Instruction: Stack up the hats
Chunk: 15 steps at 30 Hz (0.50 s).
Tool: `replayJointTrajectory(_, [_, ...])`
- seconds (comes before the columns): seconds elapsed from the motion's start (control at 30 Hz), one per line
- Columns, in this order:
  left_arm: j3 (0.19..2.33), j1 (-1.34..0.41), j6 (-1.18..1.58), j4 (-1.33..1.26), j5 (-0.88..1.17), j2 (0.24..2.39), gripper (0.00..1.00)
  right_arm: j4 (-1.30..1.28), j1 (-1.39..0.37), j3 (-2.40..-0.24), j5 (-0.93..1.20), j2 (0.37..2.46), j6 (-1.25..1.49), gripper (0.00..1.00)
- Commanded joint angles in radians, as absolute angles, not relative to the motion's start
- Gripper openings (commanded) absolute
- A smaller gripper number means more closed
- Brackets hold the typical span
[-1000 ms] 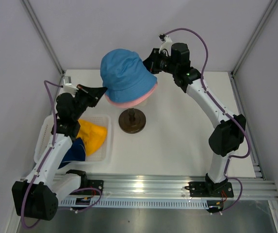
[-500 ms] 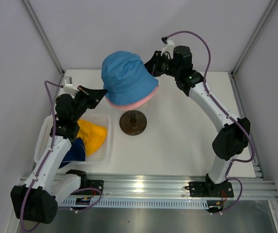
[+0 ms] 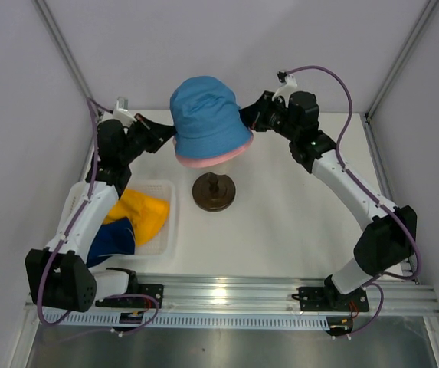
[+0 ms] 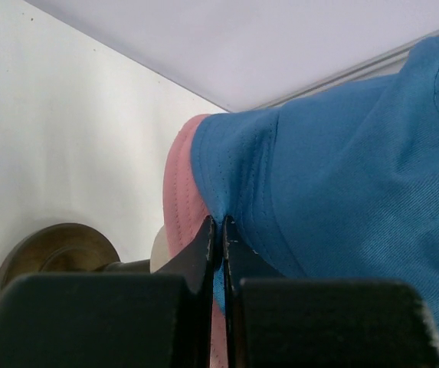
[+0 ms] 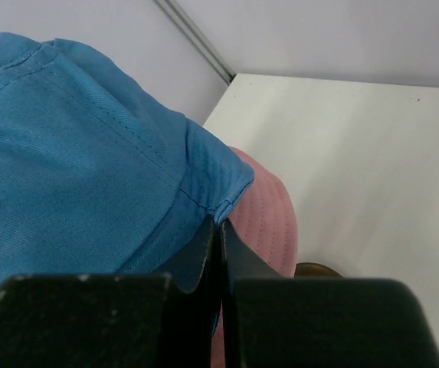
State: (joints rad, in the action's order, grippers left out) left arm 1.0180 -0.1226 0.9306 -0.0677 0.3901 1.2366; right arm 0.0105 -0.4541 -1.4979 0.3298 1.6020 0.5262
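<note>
The light blue hat [image 3: 208,115] sits over the pink hat [image 3: 204,162]. Only the pink brim shows, as a rim under the blue one. In the top view the pair sits raised above the dark brown round base [image 3: 214,192]. The base's upright stem stands bare below them. What the two hats rest on cannot be seen, because they cover it.

The left gripper [image 3: 171,139] meets the stacked hats on the left of the base. In the left wrist view, the left gripper [image 4: 221,230] has its fingers pressed together on the edge of the light blue hat [image 4: 342,184]. A sliver of blue fabric shows between them. The pink hat [image 4: 179,192] lies just beside that pinch, and the base [image 4: 50,249] shows below it.

The right gripper [image 3: 244,121] meets the hats on the right of the base. In the right wrist view, the right gripper [image 5: 217,226] is likewise closed on the brim corner of the light blue hat [image 5: 73,169]. The pink hat [image 5: 261,215] curves down just next to it, above a glimpse of the base [image 5: 319,270]. Whether either pinch also catches the pink brim cannot be told.

To the left of the base, the clear plastic tray [image 3: 166,239] lies on the white table [image 3: 280,222]. The yellow hat [image 3: 142,215] lies crumpled in the tray. The dark navy hat [image 3: 112,239] touches its near-left side and is partly hidden by the left arm.
</note>
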Motion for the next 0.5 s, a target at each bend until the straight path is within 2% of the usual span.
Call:
replayJointTrajectory(0.0, [1.029,-0.103,0.836,0.123,0.425,1.299,0.02,-0.106,-0.443,-1.379,0.247,1.556,0.537,0.0])
replayJointTrajectory(0.07, [1.049,-0.087,0.821,0.114,0.477,1.308,0.03,-0.084,-0.437,-1.356,0.236,1.533,0.543,0.0])
replayJointTrajectory(0.13, [1.069,-0.063,0.801,0.118,0.524,1.324,0.09,-0.097,-0.428,-1.351,0.242,1.514,0.543,0.03])
replayJointTrajectory(0.17, [1.086,-0.055,0.795,0.126,0.566,1.327,0.12,-0.103,-0.423,-1.354,0.248,1.509,0.543,0.08])
replayJointTrajectory(0.2, [1.101,-0.046,0.787,0.153,0.577,1.324,0.2,-0.113,-0.416,-1.361,0.255,1.505,0.545,0.19])
replayJointTrajectory(0.23, [1.106,-0.031,0.769,0.164,0.583,1.316,0.25,-0.117,-0.402,-1.361,0.264,1.493,0.545,0.21])
replayJointTrajectory(0.27, [1.118,-0.023,0.759,0.176,0.581,1.302,0.41,-0.118,-0.393,-1.362,0.267,1.483,0.545,0.23])
replayJointTrajectory(0.37, [1.141,-0.005,0.707,0.253,0.542,1.238,0.7,-0.135,-0.348,-1.373,0.285,1.454,0.535,0.42])
replayJointTrajectory(0.4, [1.17,-0.005,0.681,0.277,0.519,1.221,0.81,-0.155,-0.336,-1.377,0.297,1.447,0.526,0.51])
replayJointTrajectory(0.47, [1.212,0.024,0.655,0.365,0.477,1.175,0.88,-0.201,-0.295,-1.413,0.322,1.431,0.486,0.62])
